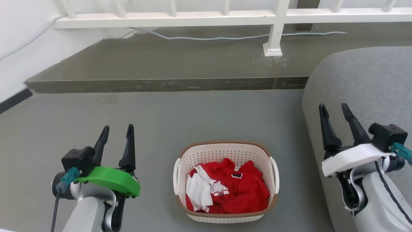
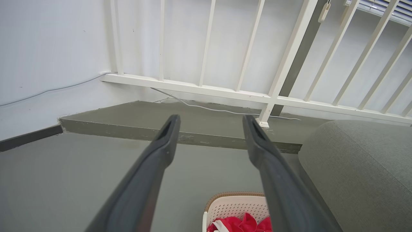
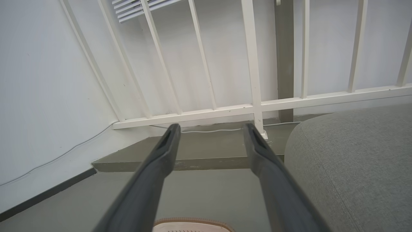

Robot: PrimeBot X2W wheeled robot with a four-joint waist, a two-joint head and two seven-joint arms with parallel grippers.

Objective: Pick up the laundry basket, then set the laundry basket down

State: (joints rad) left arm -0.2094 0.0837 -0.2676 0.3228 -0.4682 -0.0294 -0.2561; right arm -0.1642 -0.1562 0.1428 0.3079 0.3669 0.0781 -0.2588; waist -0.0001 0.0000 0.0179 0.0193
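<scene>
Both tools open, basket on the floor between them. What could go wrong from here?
1. The right tool sits by the sofa; lowering to the basket, its arm could drag on the fabric.
2. The side handles are thin; an uneven grip by the left tool could tilt the basket and spill the clothes.

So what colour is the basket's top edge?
The laundry basket has a brown rim, clearest in the head view.

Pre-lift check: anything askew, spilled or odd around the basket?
Nothing stands out. The basket sits upright on the floor between the left gripper and right gripper, both open; red and white clothes lie inside, none spilled. A cable lies on the step behind.
</scene>
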